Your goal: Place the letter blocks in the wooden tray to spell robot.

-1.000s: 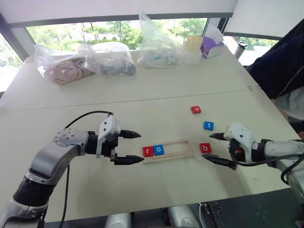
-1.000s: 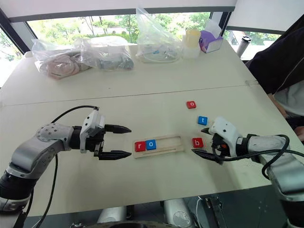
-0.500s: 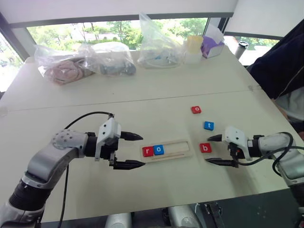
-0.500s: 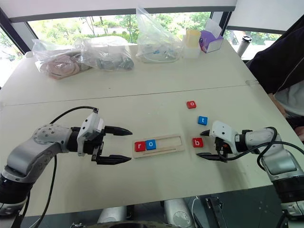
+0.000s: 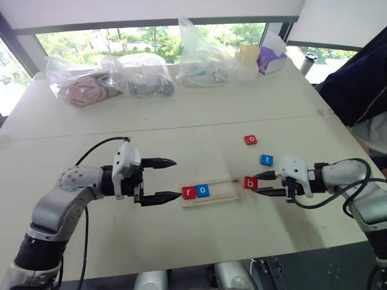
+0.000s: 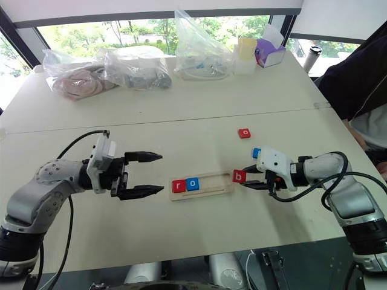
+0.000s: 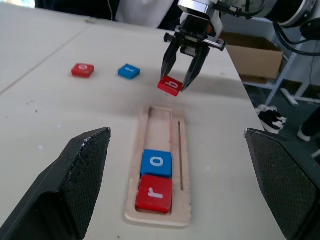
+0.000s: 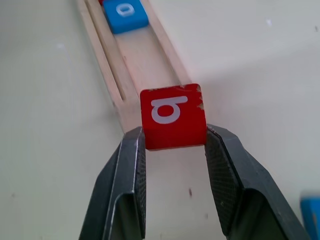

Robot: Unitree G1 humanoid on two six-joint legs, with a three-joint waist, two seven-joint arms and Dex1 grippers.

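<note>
Right gripper (image 8: pixel 172 145) is clamped on the red b block (image 8: pixel 173 116) at the wooden tray (image 5: pixel 233 191) end (r, o already seated). Next: drop it beside the o. Left gripper (image 5: pixel 162 180) hangs open.

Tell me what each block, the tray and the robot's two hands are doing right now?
Red b block: pinched in the right gripper, at the tray's open end.
Red r block: lying in the tray.
Blue o block: lying in the tray beside r.
Blue t block: loose on the table.
Red o block: loose on the table.
Wooden tray: partly filled.
Right gripper: shut on b.
Left gripper: open, holding nothing.
</note>
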